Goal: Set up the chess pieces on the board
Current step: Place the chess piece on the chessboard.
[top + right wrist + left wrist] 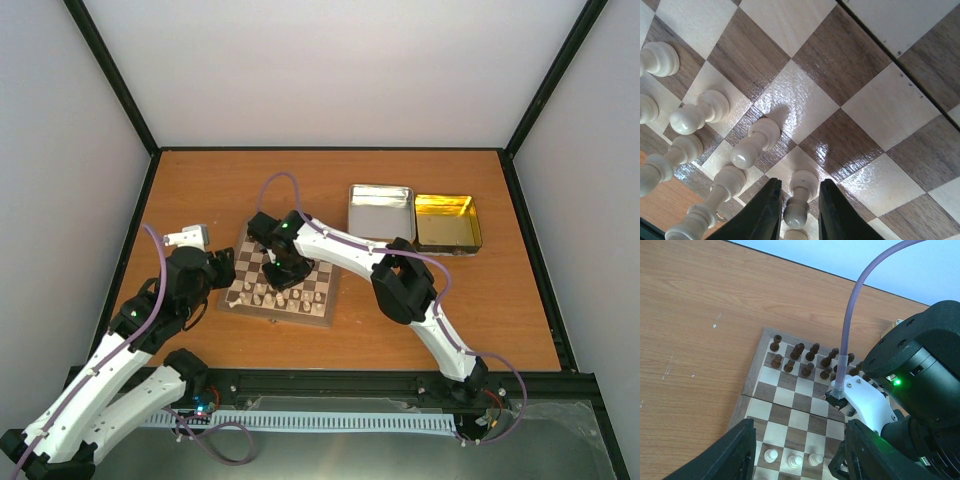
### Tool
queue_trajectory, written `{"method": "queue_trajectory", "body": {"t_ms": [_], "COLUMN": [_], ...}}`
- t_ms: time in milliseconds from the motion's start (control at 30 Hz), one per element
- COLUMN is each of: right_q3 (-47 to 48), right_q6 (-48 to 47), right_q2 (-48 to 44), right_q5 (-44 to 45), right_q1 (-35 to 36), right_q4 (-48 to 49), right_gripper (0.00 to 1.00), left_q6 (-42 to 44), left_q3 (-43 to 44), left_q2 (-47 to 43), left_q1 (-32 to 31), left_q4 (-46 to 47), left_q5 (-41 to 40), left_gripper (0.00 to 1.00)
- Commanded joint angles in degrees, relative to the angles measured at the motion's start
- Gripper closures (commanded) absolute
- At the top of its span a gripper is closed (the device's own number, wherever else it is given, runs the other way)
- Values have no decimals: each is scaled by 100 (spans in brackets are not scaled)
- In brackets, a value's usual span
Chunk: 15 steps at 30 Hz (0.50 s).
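The board lies at the table's middle left, with dark chess pieces in its two far rows and cream pieces along the near rows. My right gripper reaches down onto the board's middle. In the right wrist view its jaws are slightly apart on either side of a cream pawn that stands on a square. More cream pawns stand to its left. My left gripper hangs half open and empty above the board's near left, over three cream pawns.
A silver tin and a gold tin stand side by side to the right of the board at the back. The right arm crosses over the board's right half. Dark rails edge the table.
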Motion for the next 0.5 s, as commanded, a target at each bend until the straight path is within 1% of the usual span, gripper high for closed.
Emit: {"method": "queue_trajectory", "body": {"t_ms": [0, 133, 167, 267, 400, 467], "right_q3": [39, -19, -83, -412, -728, -737], "right_q6": [183, 497, 632, 958, 1113, 1084], "right_q2": [-133, -462, -554, -913, -1313, -1413], "right_q5": [207, 678, 814, 1305, 1694, 1763], "right_q1": [60, 35, 19, 9, 16, 43], "right_q4": [46, 293, 406, 767, 1081, 1150], "right_gripper": [76, 73, 73, 72, 69, 69], "left_q6": [-198, -768, -952, -1367, -1624, -1642], "left_q3": [63, 7, -88, -396, -627, -698], "left_q2": [44, 159, 187, 268, 271, 292], "left_q1": [43, 43, 43, 71, 273, 498], "left_q4": [-75, -327, -317, -134, 136, 249], "left_q5": [-137, -85, 83, 513, 706, 875], "left_gripper": [49, 44, 41, 38, 32, 29]}}
